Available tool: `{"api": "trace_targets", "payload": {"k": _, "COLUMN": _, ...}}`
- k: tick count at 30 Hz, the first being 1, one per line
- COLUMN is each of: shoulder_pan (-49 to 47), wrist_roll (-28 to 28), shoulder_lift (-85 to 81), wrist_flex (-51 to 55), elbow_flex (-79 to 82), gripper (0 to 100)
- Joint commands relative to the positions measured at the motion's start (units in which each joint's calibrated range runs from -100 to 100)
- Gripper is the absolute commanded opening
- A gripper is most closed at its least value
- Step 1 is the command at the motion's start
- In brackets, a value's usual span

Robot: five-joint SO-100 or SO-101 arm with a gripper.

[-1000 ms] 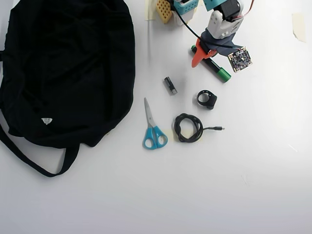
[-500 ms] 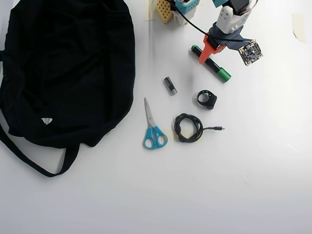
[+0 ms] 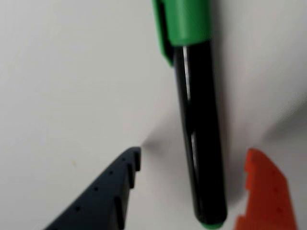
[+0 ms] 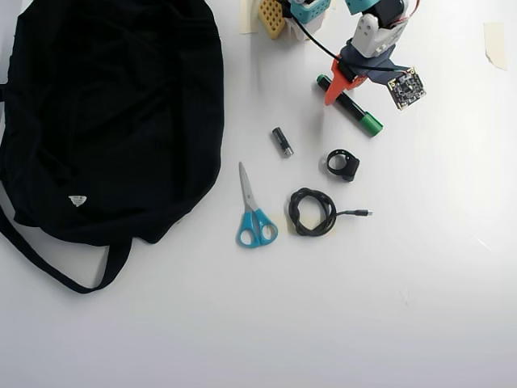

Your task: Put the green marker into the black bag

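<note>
The slim black-barrelled green-capped marker is lying lengthwise between the spread fingers, cap pointing away; neither finger is touching it.

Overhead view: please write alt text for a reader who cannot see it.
The open gripper straddles the green marker on a white table. A large black bag lies left; scissors, a battery and a coiled cable lie between.

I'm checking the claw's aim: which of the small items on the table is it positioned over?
The green marker: its black barrel lies between the open claw fingers; battery, scissors and cable lie apart.
</note>
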Motion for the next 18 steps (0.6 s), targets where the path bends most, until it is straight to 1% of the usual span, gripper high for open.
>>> {"api": "trace_targets", "payload": {"k": 1, "shoulder_pan": 0.14, "wrist_roll": -0.18, "shoulder_lift": -0.78, "wrist_flex": -1.09, "elbow_flex": -0.37, "gripper": 28}}
{"api": "trace_targets", "payload": {"k": 18, "shoulder_pan": 1.49, "wrist_roll": -0.29, "shoulder_lift": -0.7, "wrist_flex": -1.0, "elbow_flex": 1.97, "gripper": 28}}
